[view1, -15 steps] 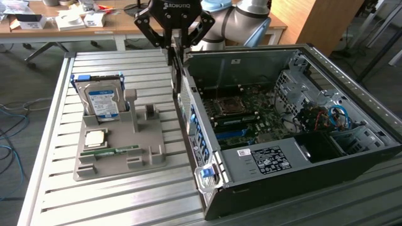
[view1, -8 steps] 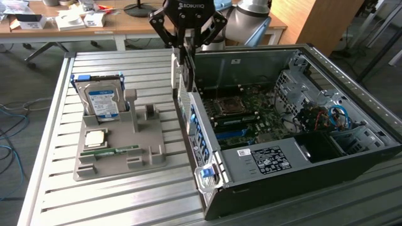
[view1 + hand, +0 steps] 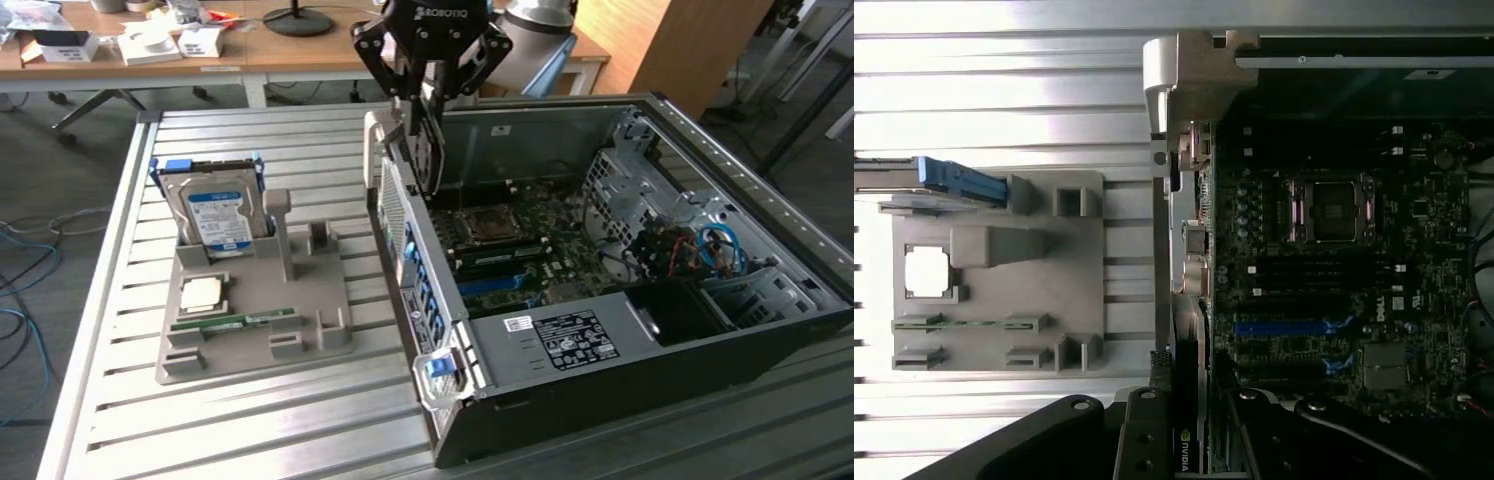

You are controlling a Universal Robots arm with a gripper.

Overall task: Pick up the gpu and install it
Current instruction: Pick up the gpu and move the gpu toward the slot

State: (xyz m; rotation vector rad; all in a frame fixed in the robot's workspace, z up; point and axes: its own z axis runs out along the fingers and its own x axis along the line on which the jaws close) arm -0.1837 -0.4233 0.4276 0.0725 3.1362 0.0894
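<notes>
Holding gpu (image 3: 427, 160) upright in gripper (image 3: 430, 100), pinched narrow on top edge; hovering over case (image 3: 641, 410) by rear wall (image 3: 400, 250) (its end presumably meant for back openings), vertical, apparently to meet motherboard (image 3: 534, 230) slots edge-first.

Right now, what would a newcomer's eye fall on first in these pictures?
First the open computer case on the exterior view's right, its motherboard bare. Over its rear wall the gripper holds the gpu, which hangs down edge-on. On the exterior view's left a grey holder carries a hard drive standing upright.
</notes>
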